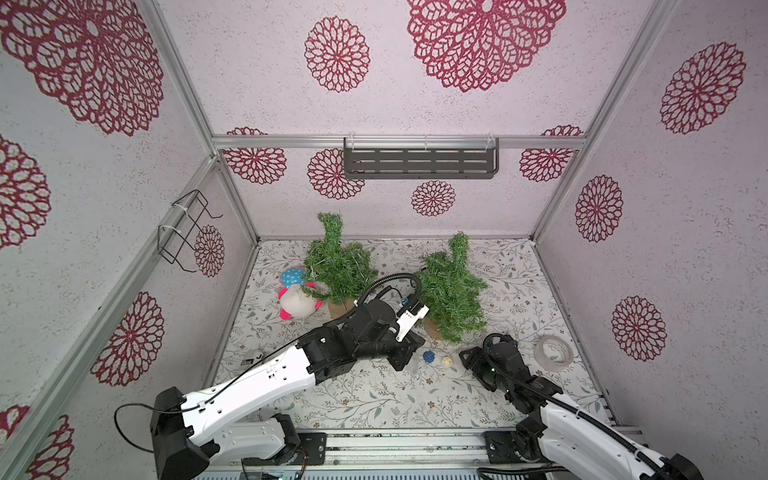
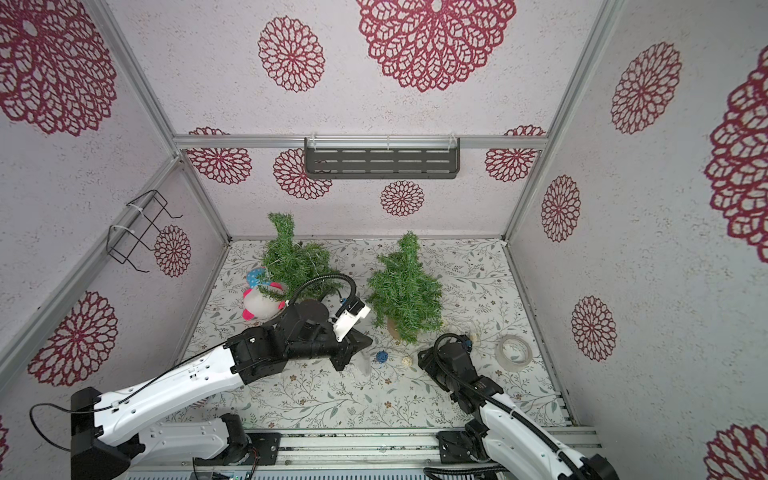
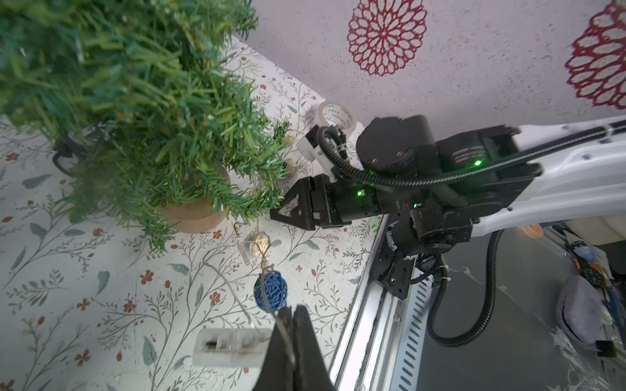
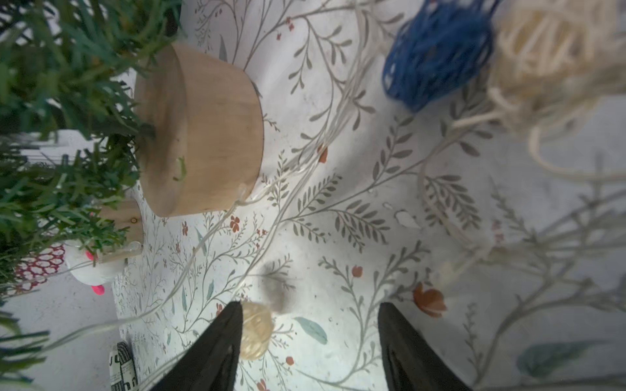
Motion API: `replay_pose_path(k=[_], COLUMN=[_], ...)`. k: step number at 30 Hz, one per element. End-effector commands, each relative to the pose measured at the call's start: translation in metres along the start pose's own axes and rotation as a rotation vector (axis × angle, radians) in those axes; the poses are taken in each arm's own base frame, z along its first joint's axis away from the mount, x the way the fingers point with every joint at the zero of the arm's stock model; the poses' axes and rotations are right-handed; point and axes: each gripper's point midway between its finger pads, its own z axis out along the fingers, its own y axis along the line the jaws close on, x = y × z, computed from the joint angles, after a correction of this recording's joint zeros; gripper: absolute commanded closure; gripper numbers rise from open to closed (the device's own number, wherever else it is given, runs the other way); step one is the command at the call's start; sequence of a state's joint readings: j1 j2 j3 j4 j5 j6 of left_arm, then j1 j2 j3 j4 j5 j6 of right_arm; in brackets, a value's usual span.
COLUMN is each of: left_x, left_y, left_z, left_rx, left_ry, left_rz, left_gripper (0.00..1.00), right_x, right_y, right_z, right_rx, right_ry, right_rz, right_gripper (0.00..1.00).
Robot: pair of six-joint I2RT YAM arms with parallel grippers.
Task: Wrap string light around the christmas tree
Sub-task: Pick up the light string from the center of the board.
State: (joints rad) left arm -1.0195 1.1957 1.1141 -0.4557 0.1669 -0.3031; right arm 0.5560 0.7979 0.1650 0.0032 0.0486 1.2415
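Obs. Left gripper (image 3: 293,315) is fully closed, pinching the thin wire of the string light (image 3: 262,260) just above its clear plastic battery box (image 3: 230,348). Right gripper (image 4: 310,308) is wide open and holding nothing. One cream woven ball (image 4: 255,335) lies just beyond the fingertips.

Layout, from the top views with the robot at 6 o'clock:
- The small green artificial Christmas tree on a round wooden base (image 1: 451,291) stands about mid-table.
- A blue woven ball (image 1: 429,356) and a cream one lie at its 6 o'clock.
- The left gripper is at its 7 o'clock and the right gripper at 5.
- The wire touches the wooden base (image 4: 203,135) and trails on the floral table cover (image 1: 374,399).
- I see none of it up in the branches, so wrapping looks barely begun.

Risks, my judgement:
- The tree looks light, so a taut pull from the left grip could catch under the base and tip or drag it.
- The wire is thin and may slide out of the pinch, dropping the battery box.
- If the right jaws close now, the ball sits off-centre and may squirt out. They could also nip only stray wire.
- Loops may snag the needles low down and bunch rather than spiral.
- The two arms are near each other and could clash while circling.
- A second green tree (image 1: 336,266) at 10 o'clock, the white-and-pink plush toy (image 1: 297,301) and the clear tape roll (image 1: 553,351) at 3 o'clock could all catch slack.
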Motion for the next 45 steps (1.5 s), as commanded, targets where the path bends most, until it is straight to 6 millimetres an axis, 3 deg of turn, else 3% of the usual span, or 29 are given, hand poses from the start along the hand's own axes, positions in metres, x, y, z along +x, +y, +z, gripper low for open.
replay_pose_path(k=[1, 8, 16, 19, 22, 27, 29, 32, 36, 41, 45], left_x=[-0.004, -0.026, -0.037, -0.036, -0.031, -0.01, 0.003, 0.026, 0.045, 0.055, 0.05], left_y=[-0.022, -0.051, -0.071, -0.064, -0.06, -0.036, -0.024, -0.012, 0.008, 0.038, 0.042], left_z=[-0.015, -0.04, -0.05, -0.05, -0.051, -0.045, -0.032, -0.007, 0.015, 0.023, 0.021], left_rx=[0.056, 0.131, 0.173, 0.135, 0.115, 0.043, 0.027, 0.019, -0.024, -0.106, -0.107], left_ry=[0.017, 0.006, 0.014, 0.019, 0.033, 0.066, 0.083, 0.122, 0.158, 0.143, 0.116], left_rz=[0.032, 0.106, 0.158, 0.164, 0.176, 0.152, 0.115, 0.076, 0.042, -0.003, -0.016], left_gripper=[1.0, 1.0, 1.0, 1.0, 1.0, 1.0, 1.0, 1.0, 1.0, 1.0, 1.0], right_x=[-0.026, -0.032, -0.033, -0.031, -0.029, -0.032, -0.032, -0.025, 0.001, 0.031, 0.053], right_y=[0.031, 0.047, 0.069, 0.067, 0.061, 0.051, 0.048, 0.055, 0.065, 0.069, 0.077], right_z=[-0.003, -0.001, -0.005, -0.006, -0.006, -0.012, -0.016, -0.021, -0.023, -0.031, -0.039], right_rx=[-0.134, -0.221, -0.298, -0.274, -0.243, -0.18, -0.149, -0.151, -0.174, -0.196, -0.257], right_ry=[-0.146, -0.187, -0.215, -0.216, -0.214, -0.239, -0.236, -0.187, -0.052, 0.068, 0.085], right_rz=[0.127, 0.221, 0.272, 0.262, 0.216, 0.117, 0.072, -0.022, -0.211, -0.503, -0.726], right_gripper=[0.32, 0.3, 0.34, 0.41, 0.56, 0.71, 0.68, 0.54, 0.45, 0.46, 0.47])
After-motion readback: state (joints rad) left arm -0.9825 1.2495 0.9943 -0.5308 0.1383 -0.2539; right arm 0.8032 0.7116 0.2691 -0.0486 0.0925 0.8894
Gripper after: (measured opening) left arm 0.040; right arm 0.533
